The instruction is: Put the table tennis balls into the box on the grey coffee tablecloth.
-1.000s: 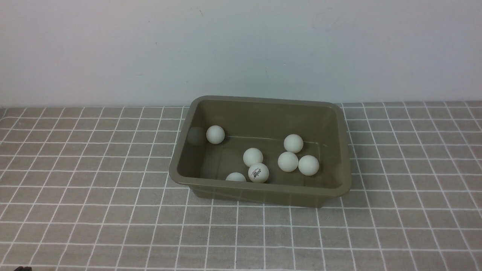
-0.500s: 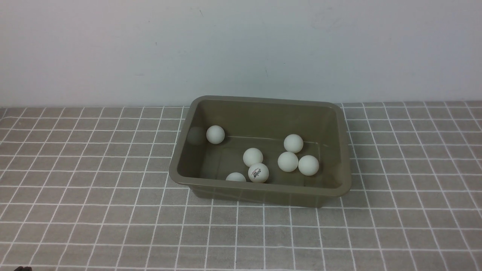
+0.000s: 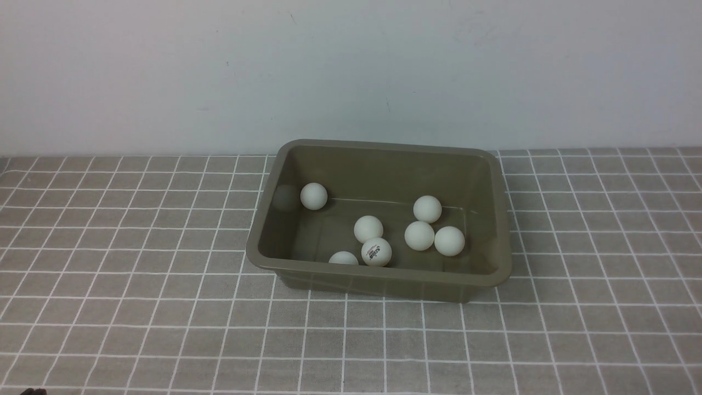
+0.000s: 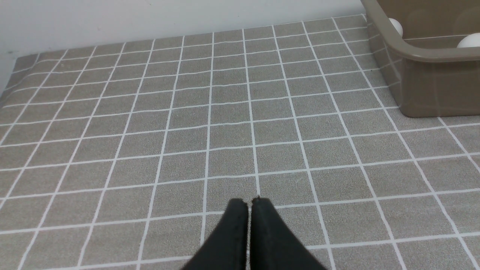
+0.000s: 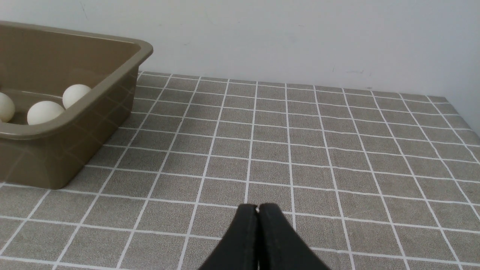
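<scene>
We see the wall (image 3: 351, 71), pale and plain, running across the back of the scene. Below it the tablecloth (image 3: 137, 307) covers the whole surface, grey-brown with thin white lines forming small squares. On it, a little right of centre and close to the wall, stands the box (image 3: 384, 282), an olive-brown tub with rounded corners and a flared rim.

All seven balls (image 3: 419, 236) lie inside the box. One ball sits alone against the far left corner, with its faint reflection on the glossy side. Two lie near the middle, the nearer one carrying a dark printed logo and touching its neighbour; beside that pair a further ball is half hidden behind the near rim. Three more cluster toward the right side, close together.

In the left wrist view we find the left gripper (image 4: 249, 202) over bare cloth, well apart from the box, its two black fingers pressed together with nothing between them. In the right wrist view the right gripper (image 5: 257, 207) is likewise clenched on nothing, over bare cloth on the other side of the box. In the front view we cannot make out either gripper; only a small dark bit shows at the bottom left corner.
</scene>
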